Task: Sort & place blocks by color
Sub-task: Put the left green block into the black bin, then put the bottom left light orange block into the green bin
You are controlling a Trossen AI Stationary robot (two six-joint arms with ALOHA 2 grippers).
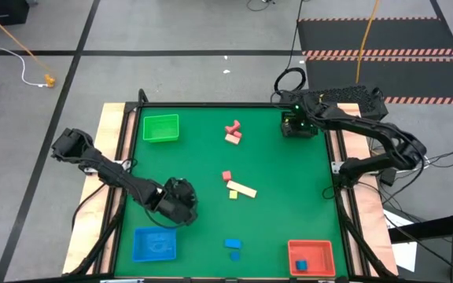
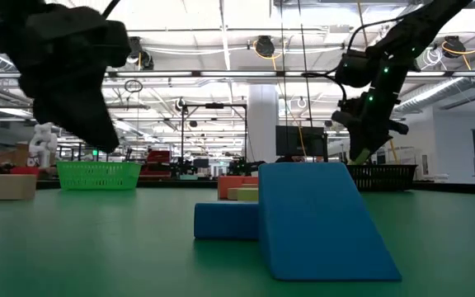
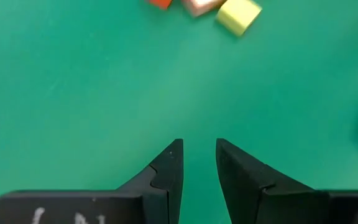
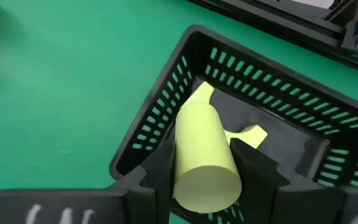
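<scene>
my right gripper (image 4: 207, 177) is clamped on a yellow cylinder block (image 4: 204, 155), and what matters for the coming move is that it hangs directly over the black tray (image 4: 166, 93), whose open mouth sits just below the block. the cylinder's long axis runs straight out between the fingers, its far end pointing down into the tray, where another yellow piece (image 4: 250, 134) already lies on the floor. in the high view that tray (image 1: 297, 130) sits at about 1 o'clock on the green mat (image 1: 187, 157), right under the right arm, so i judge the block needs only a release, not a traverse. my left gripper (image 3: 197, 165) hovers near 8 o'clock, close to the blue tray (image 1: 153, 244), fingers narrowly parted and holding nothing. ahead of it lie a yellow cube (image 3: 238, 15) and a tan bar (image 3: 197, 5), near the mat's centre, well apart from its tips. the left arm is the nearer one for those, i think.
</scene>
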